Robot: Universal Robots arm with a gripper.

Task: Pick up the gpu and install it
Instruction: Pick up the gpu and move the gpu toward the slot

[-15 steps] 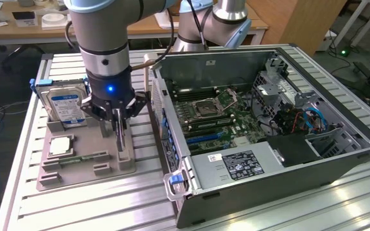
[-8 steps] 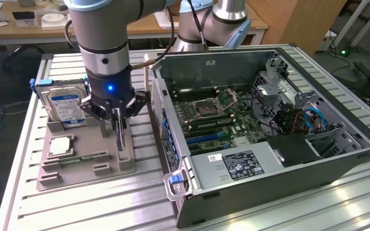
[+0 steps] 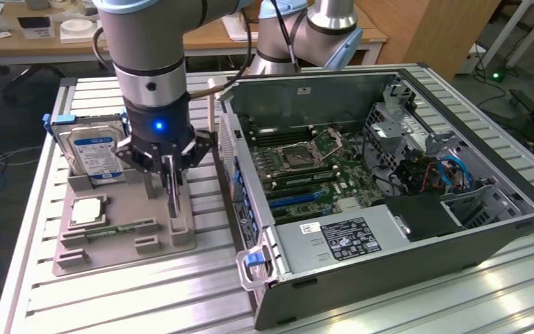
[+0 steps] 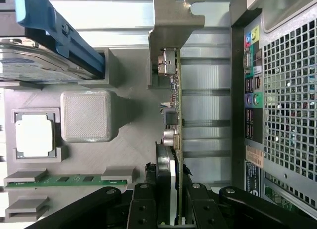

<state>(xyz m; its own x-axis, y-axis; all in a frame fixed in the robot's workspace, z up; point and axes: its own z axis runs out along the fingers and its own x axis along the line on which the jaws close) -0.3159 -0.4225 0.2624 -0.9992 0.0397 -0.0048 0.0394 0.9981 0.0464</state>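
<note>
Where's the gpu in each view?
Exterior view: gpu is held edge-on in the gripper, over the grey holder, on the exterior view's left of the computer case.
Wrist view: gpu runs edge-on between holder and case, one end at the gripper.
Shared landmark: hard drive.

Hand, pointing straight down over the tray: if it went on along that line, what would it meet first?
The grey tray, directly under the gpu held on edge in the hand. They may be touching now; depth is unclear. Beneath the card lies the tray floor.
</note>
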